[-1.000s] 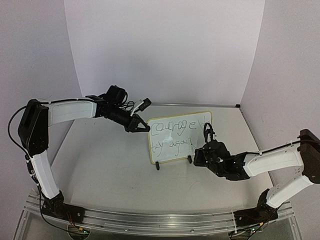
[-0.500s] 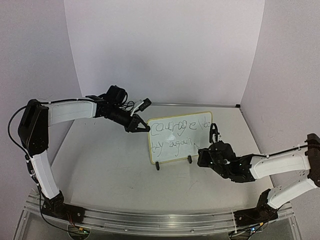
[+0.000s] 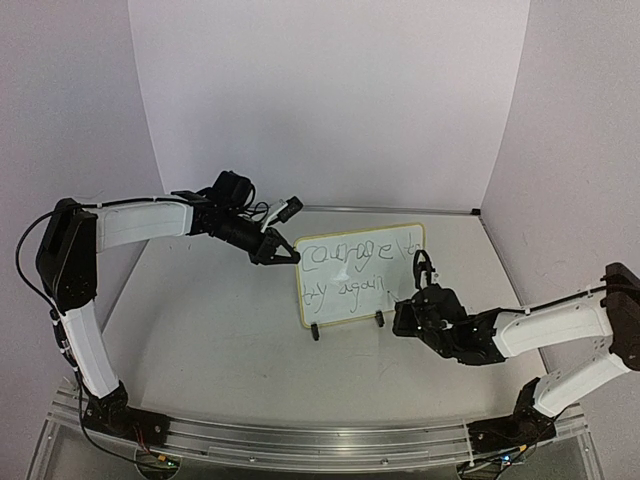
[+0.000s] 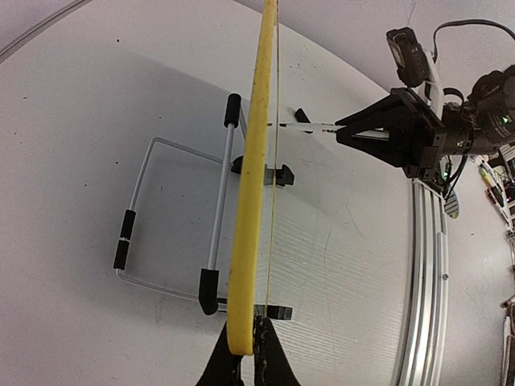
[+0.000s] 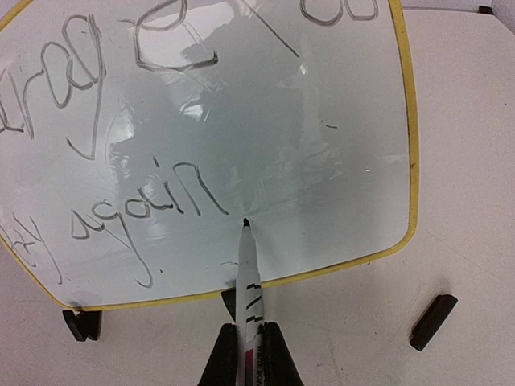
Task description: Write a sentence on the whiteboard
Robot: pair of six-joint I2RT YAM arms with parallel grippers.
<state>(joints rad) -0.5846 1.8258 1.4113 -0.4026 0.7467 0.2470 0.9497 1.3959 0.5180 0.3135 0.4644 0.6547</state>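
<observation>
The whiteboard stands upright on two black clip feet at mid-table, its yellow rim edge-on in the left wrist view. The sentence runs in two dark cursive lines, "courage to" over "try again". My left gripper is shut on the board's upper left edge, its jaws pinching the rim. My right gripper is shut on a white marker. The marker's black tip points at the board just right of "again".
A black marker cap lies on the table right of the board. A wire easel stand with black end caps lies flat behind the board. The metal base rail runs along the near edge.
My right gripper with the marker swung slightly right, then eased back left beside "again". The left gripper and the board have not moved.
</observation>
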